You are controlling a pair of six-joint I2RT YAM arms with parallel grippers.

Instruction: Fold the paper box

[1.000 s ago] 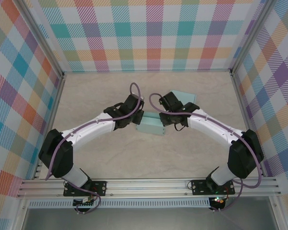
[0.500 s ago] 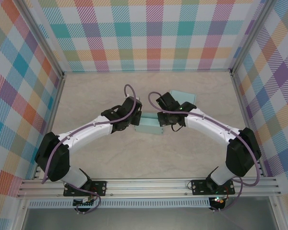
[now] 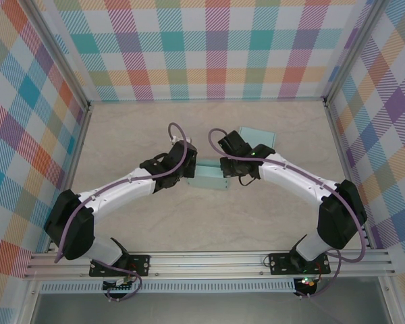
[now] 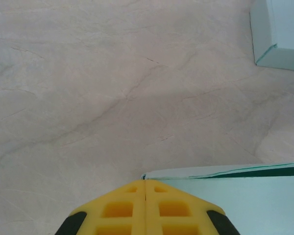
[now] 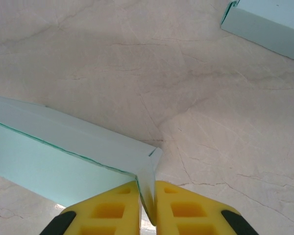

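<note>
Box (image 3: 209, 177) sits mid-table (image 3: 135, 135), between the two grippers. It has shifted slightly toward 9 o'clock since a second ago.

Left gripper (image 3: 191, 169) is on the box's 9 o'clock side. In the wrist view its yellow fingers (image 4: 120, 208) meet with no gap and nothing is between them. The tips sit right at the box's corner edge, but I can't tell whether they touch it.

Right gripper (image 3: 226, 169) is at the box's 3 o'clock end. The gap is narrow and straddles the box's thin end wall. In the wrist view that panel stands upright between the two fingers (image 5: 115, 210).

Second box (image 3: 260, 137) lies at about 1 o'clock from the main one, apart from it and flat on the table. It's in the same place as before.

Changes over the last second:
- The left arm has swung. Its wrist has slid toward 8 o'clock and now comes at the box from a flatter angle.
- The left elbow has dropped toward 7 o'clock, closer to the frame rail.
- The purple cable loop over the left wrist has moved toward 9 o'clock.
- The right wrist has crept slightly toward 9 o'clock, and the right elbow has barely moved.
- The gap between the two wrists looks much the same, with the box's top face showing in it.
</note>
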